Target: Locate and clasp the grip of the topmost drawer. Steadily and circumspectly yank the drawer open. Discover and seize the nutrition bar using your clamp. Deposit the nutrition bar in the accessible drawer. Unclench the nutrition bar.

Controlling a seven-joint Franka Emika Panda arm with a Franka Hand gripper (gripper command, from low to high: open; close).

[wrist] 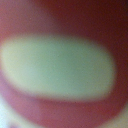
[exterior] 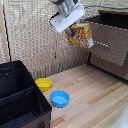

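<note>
Red-yellow nutrition bar x1, bowls x2.

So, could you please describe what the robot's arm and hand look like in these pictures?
In the exterior view, the arm enters from the top edge as a bulky grey-and-white link ending in a white, boxy, slab-shaped hand. Its fingers are hidden behind the body and the packet. A dark cable runs from the arm toward the top right; no markings are discernible. The wrist view is only a red and pale blur.

Glossy nutrition bar; wooden table

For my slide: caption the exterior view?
Clamp carries the nutrition bar toward the open topmost drawer.
</note>
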